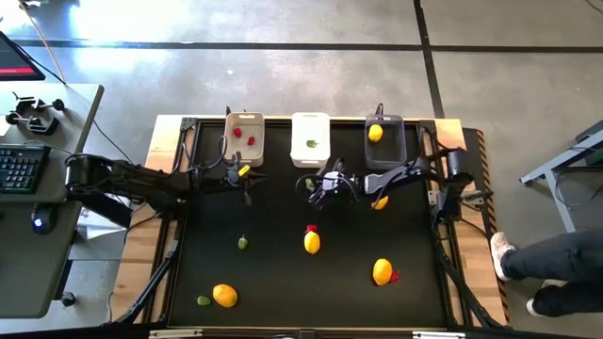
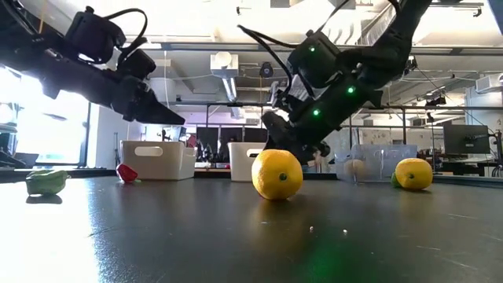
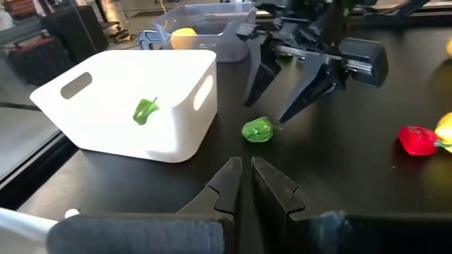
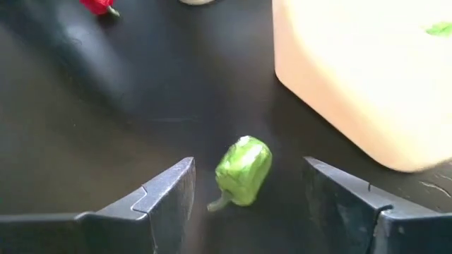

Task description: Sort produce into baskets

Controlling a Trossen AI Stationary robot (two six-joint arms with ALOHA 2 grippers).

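A small green pepper piece (image 4: 244, 168) lies on the black table just in front of the white basket (image 1: 311, 139). My right gripper (image 4: 248, 171) is open above it, slanting down, with one finger on either side and a gap to each; the left wrist view shows the same gripper (image 3: 268, 111) over the pepper (image 3: 257, 130). My left gripper (image 3: 245, 166) is shut and empty, in front of the beige basket (image 1: 244, 137). The beige basket holds red pieces, the white one a green piece (image 3: 145, 111), and the dark grey basket (image 1: 384, 141) a yellow lemon (image 1: 375, 133).
More produce lies on the table: an orange fruit (image 1: 380, 201) beside the right arm, a yellow lemon (image 1: 312, 242) with a red piece, an orange fruit (image 1: 382, 272) with a red piece, an orange fruit (image 1: 224, 296) with a green piece, and one green piece (image 1: 242, 243).
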